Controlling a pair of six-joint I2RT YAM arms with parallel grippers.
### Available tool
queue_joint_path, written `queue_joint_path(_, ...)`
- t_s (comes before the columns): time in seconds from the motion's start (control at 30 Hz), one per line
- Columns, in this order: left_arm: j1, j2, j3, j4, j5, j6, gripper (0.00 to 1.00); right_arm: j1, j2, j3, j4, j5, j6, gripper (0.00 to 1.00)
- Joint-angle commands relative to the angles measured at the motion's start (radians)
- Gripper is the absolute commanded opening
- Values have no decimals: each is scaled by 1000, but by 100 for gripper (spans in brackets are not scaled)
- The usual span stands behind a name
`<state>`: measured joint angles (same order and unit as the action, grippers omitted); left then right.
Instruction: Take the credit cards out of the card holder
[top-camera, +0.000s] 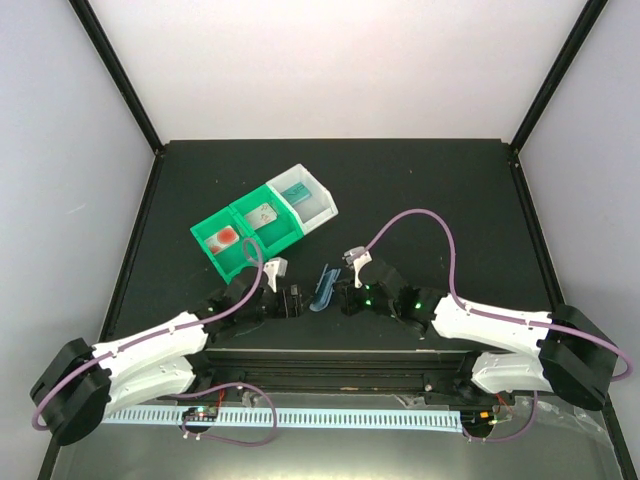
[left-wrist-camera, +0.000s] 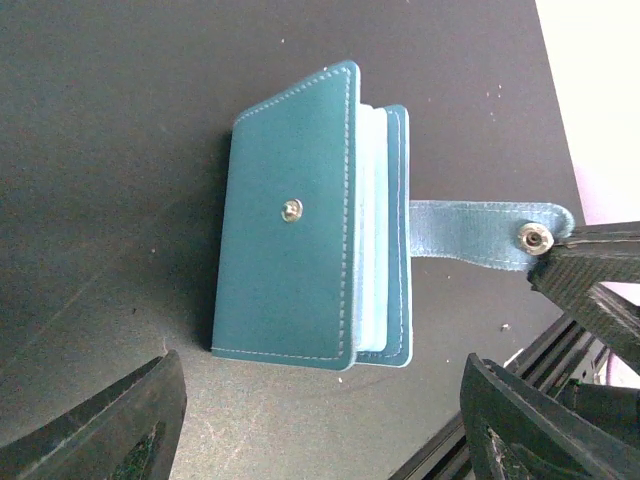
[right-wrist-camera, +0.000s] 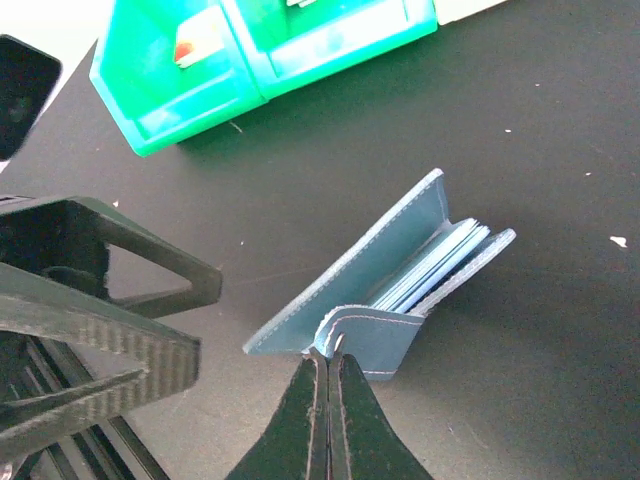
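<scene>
Black tabletop (top-camera: 450, 200) inside a white-walled booth, shown from above and from both wrists.

At the left, the left gripper (top-camera: 290, 302) lay low over the table, jaws spread wide with nothing between them. Farther back sat joined green trays (top-camera: 245, 240) and a white tray (top-camera: 305, 200).

At the centre, near the front edge, the holder (top-camera: 325, 287) was held up off the table by its strap. It was partly open like a book, one cover raised, with pale sleeves (left-wrist-camera: 372, 240) showing in the gap. No cards could be told apart from the sleeves; they were probably inside.

At the right, the right gripper (right-wrist-camera: 328, 365) was pinched tight on the tip of the holder's strap (left-wrist-camera: 465, 233), by its snap.

Several things could go wrong from here. The strap was thin and caught only at its end, so a pull might slip it free. A pull might also drag the whole holder, since nothing pinned the covers down. If the left fingers reached in, they might seize a sleeve along with a card, or push the holder shut.

The holder lay just right of the left gripper, in line with its open jaws but apart from them. It lay just left of the right gripper, joined to it only through the strap.
</scene>
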<state>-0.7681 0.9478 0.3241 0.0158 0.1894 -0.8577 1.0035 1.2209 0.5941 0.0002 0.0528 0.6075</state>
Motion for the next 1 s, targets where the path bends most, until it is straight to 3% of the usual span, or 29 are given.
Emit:
queue_joint_path(0.0, 4, 57, 56, 58, 46, 29, 77, -6, -8, 22, 54, -13, -20, 1)
queue_joint_path(0.4, 9, 170, 100, 3, -28, 107, 68, -7, 19, 27, 24, -47, -26, 1)
queue_joint_path(0.77, 15, 246, 116, 32, -52, 145, 45, -6, 12, 16, 30, -50, -51, 1)
queue_joint_path(0.87, 16, 270, 132, 25, -52, 165, 29, -8, 10, 12, 4, -19, -60, 1)
queue_joint_path(0.97, 18, 279, 145, -1, -46, 172, 4, -23, 16, 11, -80, 84, -22, 1)
